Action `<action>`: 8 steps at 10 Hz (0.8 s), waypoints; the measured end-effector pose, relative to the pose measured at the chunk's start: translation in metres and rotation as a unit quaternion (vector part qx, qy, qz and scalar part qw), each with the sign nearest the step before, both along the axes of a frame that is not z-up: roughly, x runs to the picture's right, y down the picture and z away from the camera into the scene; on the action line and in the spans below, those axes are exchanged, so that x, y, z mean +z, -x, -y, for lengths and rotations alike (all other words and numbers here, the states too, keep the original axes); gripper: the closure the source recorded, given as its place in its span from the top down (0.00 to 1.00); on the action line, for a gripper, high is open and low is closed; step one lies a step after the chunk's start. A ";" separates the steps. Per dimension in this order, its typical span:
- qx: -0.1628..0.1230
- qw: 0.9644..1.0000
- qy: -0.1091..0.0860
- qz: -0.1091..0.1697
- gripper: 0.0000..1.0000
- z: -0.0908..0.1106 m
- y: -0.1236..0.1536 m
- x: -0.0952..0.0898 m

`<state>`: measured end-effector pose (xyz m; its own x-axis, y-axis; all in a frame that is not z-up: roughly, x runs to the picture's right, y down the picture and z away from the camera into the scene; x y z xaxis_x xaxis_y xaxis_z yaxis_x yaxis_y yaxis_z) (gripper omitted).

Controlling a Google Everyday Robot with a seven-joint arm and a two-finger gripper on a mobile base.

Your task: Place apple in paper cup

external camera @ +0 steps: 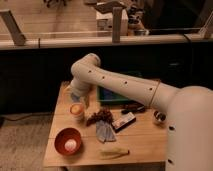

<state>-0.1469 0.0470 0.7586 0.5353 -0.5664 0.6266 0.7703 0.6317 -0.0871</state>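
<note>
The orange-yellow apple (76,108) sits in the mouth of the small white paper cup (77,116), which stands upright on the left part of the wooden table (142,140). My gripper (80,98) is just above and slightly behind the cup, at the end of the white arm that reaches in from the right. The wrist hides the space right behind the cup.
A red bowl (59,136) holding a white egg-like ball (70,145) is at the front left. A dark grape bunch (100,117), a grey-blue cloth (104,131) and a dark packet (124,121) lie mid-table, and a yellow-green item (114,152) lies at the front edge. A green tray (117,95) is at the back.
</note>
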 end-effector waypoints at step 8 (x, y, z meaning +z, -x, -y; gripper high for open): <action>-0.001 1.000 0.000 0.001 0.80 0.000 0.002 0.000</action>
<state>-0.1485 0.0472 0.7583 0.5333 -0.5669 0.6279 0.7713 0.6306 -0.0858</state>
